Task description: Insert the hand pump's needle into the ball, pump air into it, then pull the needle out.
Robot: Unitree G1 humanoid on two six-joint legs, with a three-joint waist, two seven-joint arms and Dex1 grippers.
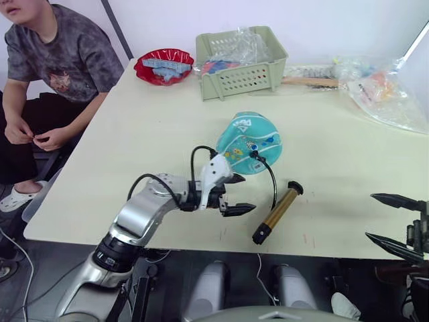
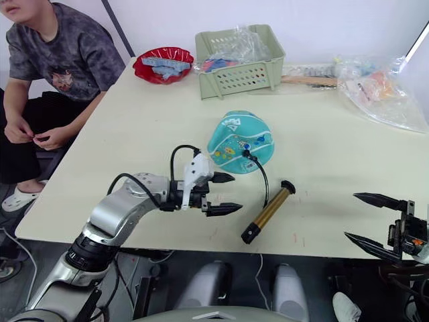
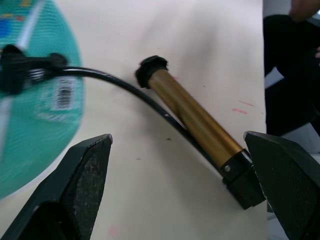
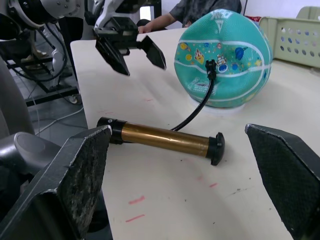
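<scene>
A person (image 1: 47,74) sits off the desk's (image 1: 134,134) left edge, hands in lap, clear of the work. Next along, the left gripper (image 1: 231,194) hovers above the desk with its two black fingers spread apart and empty, pointing toward the hand pump (image 1: 277,212); from the gripper the ball (image 1: 250,142) lies at about one o'clock and the pump at about three. The teal ball looks squashed and underfilled, and it rests flat on the desk near the middle. A thin black hose (image 1: 270,176) arcs from the pump up to a small black fitting pressed against the ball's skin, so the needle (image 4: 210,65) seems already seated in the valve, though the pin itself is hidden. The brass pump lies on its side just beside the ball at its five o'clock, tethered by that hose, probably set down for regripping. Behind stand a red bowl (image 1: 163,66) at about eleven o'clock and a green basket (image 1: 241,64) at twelve. Far right, the right gripper (image 1: 397,225) waits above the desk near its front edge, fingers wide apart, holding nothing.
</scene>
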